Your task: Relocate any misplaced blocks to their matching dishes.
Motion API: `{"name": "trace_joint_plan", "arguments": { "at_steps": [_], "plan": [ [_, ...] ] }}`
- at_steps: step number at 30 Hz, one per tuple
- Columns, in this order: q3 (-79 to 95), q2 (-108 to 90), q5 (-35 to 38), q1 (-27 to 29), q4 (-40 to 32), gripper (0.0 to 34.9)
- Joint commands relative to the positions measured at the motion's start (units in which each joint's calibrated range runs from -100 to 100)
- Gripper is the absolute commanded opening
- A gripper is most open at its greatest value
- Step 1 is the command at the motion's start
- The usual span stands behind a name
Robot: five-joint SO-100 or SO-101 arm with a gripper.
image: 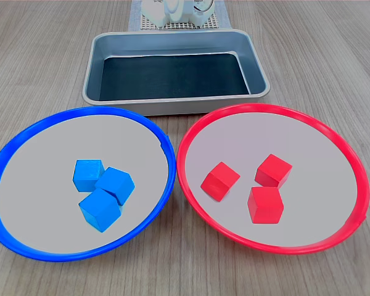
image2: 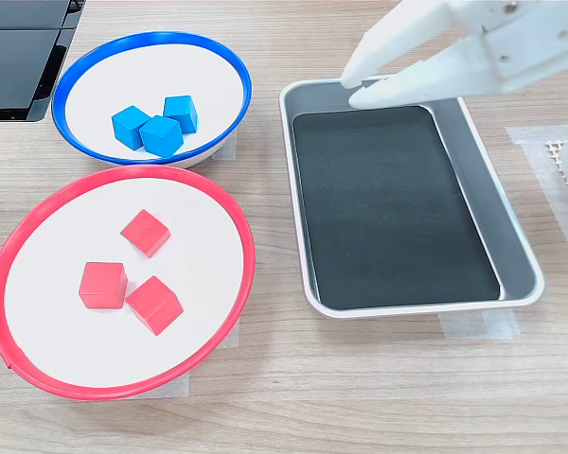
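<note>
Pale wood-grain tabletop (image: pixel 37 55), taped-down plates

The tabletop (image: pixel 333 55) looked like matt wood grain, the tray (image2: pixel 521 255) was brushed metal with a dark matt bottom, and the blue cubes (image: pixel 103 191) and red cubes (image: pixel 265 203) were smooth plastic.

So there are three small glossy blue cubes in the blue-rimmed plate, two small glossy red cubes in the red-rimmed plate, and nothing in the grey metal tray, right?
Nearly. The red-rimmed round plate holds three small glossy red cubes, not two, as both exterior views show. The rest stands: three small glossy blue cubes lie in the blue-rimmed round plate, and the rectangular grey metal tray holds no cubes.
</note>
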Motion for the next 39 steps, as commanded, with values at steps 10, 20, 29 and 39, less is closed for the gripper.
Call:
{"name": "trace_joint_plan", "arguments": {
  "at_steps": [10, 20, 29, 39],
  "plan": [
    [9.69, -17.05, -0.88, 0.01, 11.28, 0.4],
    [13.96, -17.05, -0.24, 0.48, 10.79, 0.4],
    [15.60, -17.05, -0.10, 0.29, 10.95, 0.4],
    [15.60, -17.05, -0.20, 0.29, 10.95, 0.9]
  ]
}}
